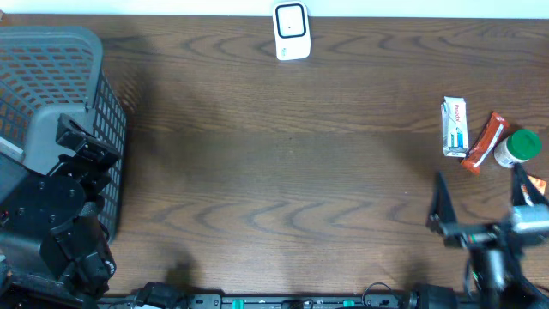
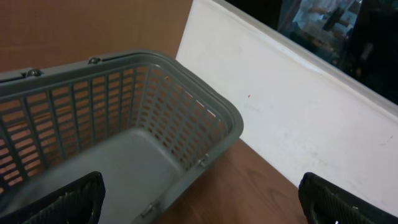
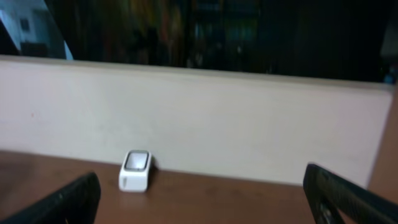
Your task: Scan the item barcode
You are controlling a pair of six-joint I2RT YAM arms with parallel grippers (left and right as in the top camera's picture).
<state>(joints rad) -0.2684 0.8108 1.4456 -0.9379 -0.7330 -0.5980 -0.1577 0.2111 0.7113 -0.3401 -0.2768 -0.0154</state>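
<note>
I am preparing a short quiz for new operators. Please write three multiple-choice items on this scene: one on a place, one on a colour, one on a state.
1. Where does the scanner stand?
A. at the far edge of the table, near its middle
B. inside the basket
C. beside the right tool

2. What colour is the basket?
A. red
B. grey
C. yellow

3. How is the right tool?
A. open and empty
B. shut on the scanner
C. shut on the basket's rim

Answers:
1 A: the overhead view shows it by the far wall.
2 B: its mesh walls look grey.
3 A: its fingers stand wide apart, with nothing between them.
</note>
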